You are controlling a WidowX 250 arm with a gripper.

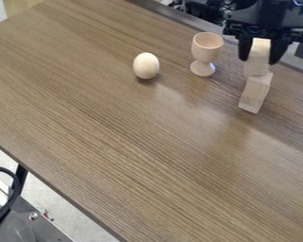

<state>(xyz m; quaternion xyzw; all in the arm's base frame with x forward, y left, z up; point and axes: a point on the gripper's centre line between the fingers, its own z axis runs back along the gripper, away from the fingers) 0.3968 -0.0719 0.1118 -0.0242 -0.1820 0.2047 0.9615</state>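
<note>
From where I'm standing, the black end effector (261,56) hangs at the upper right of the counter (119,142), with 2 dark fingers spread about as wide as a block and closed in against its 2 sides. What it has hold of is the upper wooden block (260,53), pale and plain, with its top poking up between the fingers. Directly below that is the lower wooden block (256,92), a longish piece. The 2 blocks meet end to end as I see them, though I can't tell whether the upper block's weight is on the lower block.

Just to the left of the blocks, apart from them, a small wooden cup (206,46) stands upright on its stem and round foot, its mouth facing up. Farther left, well apart from the blocks, there's 1 cream-coloured egg (146,65) on the bare wood-grain surface. Down past the counter's near edge, at the lower left, a black cable (16,189) curves above some grey equipment (27,220), with pale floor (53,201) beside it.
</note>
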